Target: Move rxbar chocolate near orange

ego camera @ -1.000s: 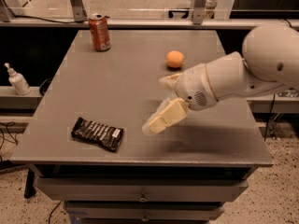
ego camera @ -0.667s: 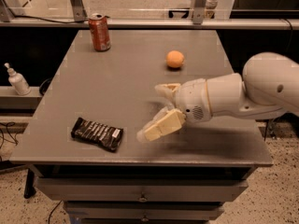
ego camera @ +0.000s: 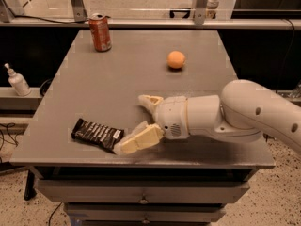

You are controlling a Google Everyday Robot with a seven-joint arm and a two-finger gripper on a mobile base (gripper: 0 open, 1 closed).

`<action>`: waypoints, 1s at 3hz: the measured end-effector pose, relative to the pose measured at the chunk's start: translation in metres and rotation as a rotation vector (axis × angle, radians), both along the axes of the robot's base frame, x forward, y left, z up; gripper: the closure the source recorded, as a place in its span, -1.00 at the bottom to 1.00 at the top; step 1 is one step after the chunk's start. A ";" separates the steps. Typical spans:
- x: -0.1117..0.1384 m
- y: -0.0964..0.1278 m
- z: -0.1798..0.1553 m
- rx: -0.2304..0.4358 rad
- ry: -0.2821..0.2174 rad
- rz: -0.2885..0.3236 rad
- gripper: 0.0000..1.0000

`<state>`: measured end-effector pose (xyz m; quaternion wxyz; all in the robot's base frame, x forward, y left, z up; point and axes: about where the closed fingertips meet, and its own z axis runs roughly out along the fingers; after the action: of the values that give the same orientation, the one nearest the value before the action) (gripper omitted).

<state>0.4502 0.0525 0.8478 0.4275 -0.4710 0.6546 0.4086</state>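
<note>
Just now the gripper (ego camera: pixel 130 124) has come down and swung toward the rxbar chocolate (ego camera: pixel 96 134). A second ago it hung well to the right of the bar and higher above the table (ego camera: pixel 117 79). It is now at the bar's right end. Its two pale fingers are spread wide and grasp nothing. The nearer finger (ego camera: pixel 138 140) lies low along the tabletop with its tip at the bar's right crimped edge, and whether it actually touches the wrapper cannot be told. The farther finger (ego camera: pixel 149 100) stands beyond and to the right of the bar, clear of it.

The bar itself has not moved. It lies flat and slightly slanted near the front left of the table. The approach looks nearly finished, but the grasp has not begun, and the jaws probably have to straddle the wrapper before closing.

Behind the fingers, the white wrist and the thick white arm (ego camera: pixel 244 112) stretch away to the right of the bar, almost level with the tabletop, and run out of the picture at the right edge.

The orange (ego camera: pixel 176 59) sits well beyond the bar and to its right, so the whole carry remains. A red soda can (ego camera: pixel 100 32) stands far beyond the bar, near the back edge. A small white bottle (ego camera: pixel 18 80) stands off the table to the bar's left.
</note>
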 end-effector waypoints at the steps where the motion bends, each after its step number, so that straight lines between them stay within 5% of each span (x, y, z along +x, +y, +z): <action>1: -0.006 0.024 -0.006 -0.071 -0.015 -0.009 -1.00; 3: -0.018 0.063 -0.015 -0.217 -0.052 -0.020 -1.00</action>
<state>0.4321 0.1158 0.8332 0.3948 -0.5183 0.6885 0.3186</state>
